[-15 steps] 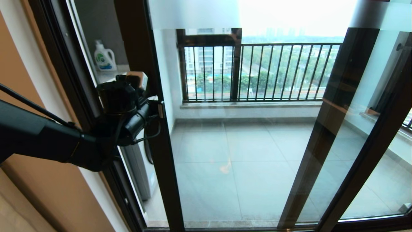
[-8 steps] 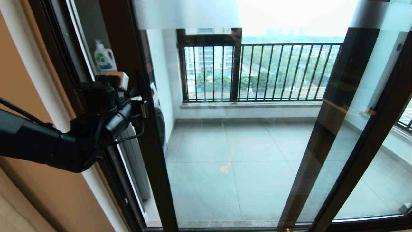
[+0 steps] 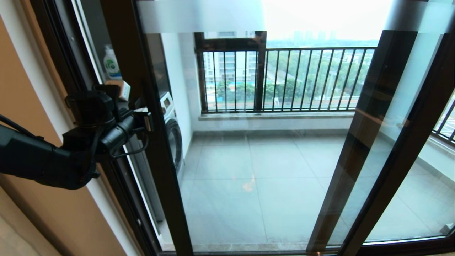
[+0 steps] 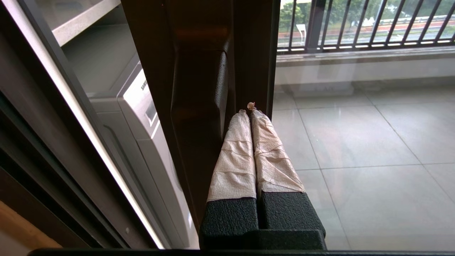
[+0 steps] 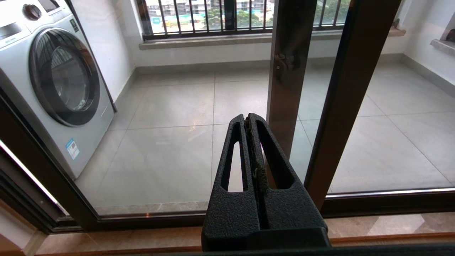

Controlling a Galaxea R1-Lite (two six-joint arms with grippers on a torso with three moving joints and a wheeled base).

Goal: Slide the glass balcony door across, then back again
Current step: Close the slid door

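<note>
1. Dark brown metal frames the glass balcony door (image 3: pixel 249 149), which fills the middle of the head view; its handle-side upright slants from the top left down to the bottom centre-left.
2. At middle left of that view, the left gripper (image 3: pixel 146 119) rests against this upright. In the left wrist view its tape-wrapped fingers (image 4: pixel 236 153) are pressed together, tips touching the frame just beside the black bar handle (image 4: pixel 201 106).
3. A narrow gap shows between the door's upright and the outer door frame (image 3: pixel 71 71) at the left edge.
4. Behind the glass, a washing machine (image 3: pixel 170 128) stands at left, with a detergent bottle (image 3: pixel 111 62) above it.
5. Balcony railing (image 3: pixel 291 78) crosses the upper centre.
6. The right gripper (image 5: pixel 250 122) appears only in the right wrist view, fingers closed on nothing, hanging before the lower glass and a second dark-framed panel (image 5: pixel 352 89).
</note>
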